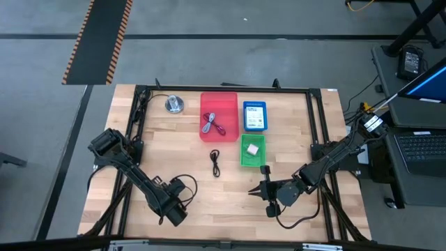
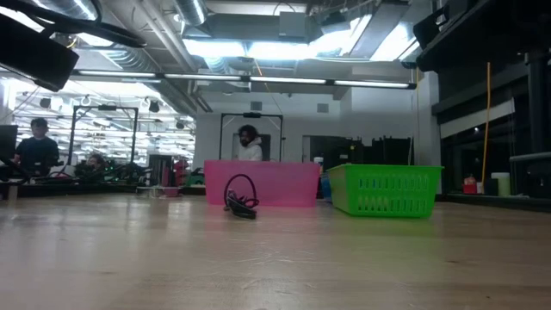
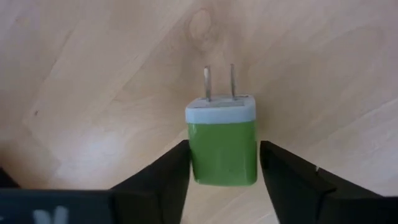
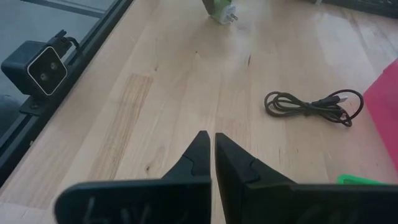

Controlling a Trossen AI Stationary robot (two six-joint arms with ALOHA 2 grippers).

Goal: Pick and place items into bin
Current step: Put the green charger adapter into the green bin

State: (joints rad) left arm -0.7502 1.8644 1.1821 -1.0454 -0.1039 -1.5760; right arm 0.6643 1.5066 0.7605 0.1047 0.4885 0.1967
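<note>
A small green plug charger (image 3: 222, 149) with a white top and two metal prongs lies on its side on the wooden table; it also shows as the charger (image 4: 219, 9). My left gripper (image 3: 224, 147) points down over it, near the table's front left (image 1: 180, 189). It is open, with one finger close on each side of the green body and a thin gap at one finger. My right gripper (image 4: 213, 146) is shut on nothing above the front right of the table (image 1: 255, 189). A coiled black cable (image 1: 215, 162) lies on the table at mid-table.
A red bin (image 1: 230, 97) at the far middle holds coiled cables. Beside it are a blue box (image 1: 254, 116) and a green basket (image 1: 244, 162) with a white packet. A round silver disc (image 1: 173, 104) sits at the far left. People stand in the room beyond the table.
</note>
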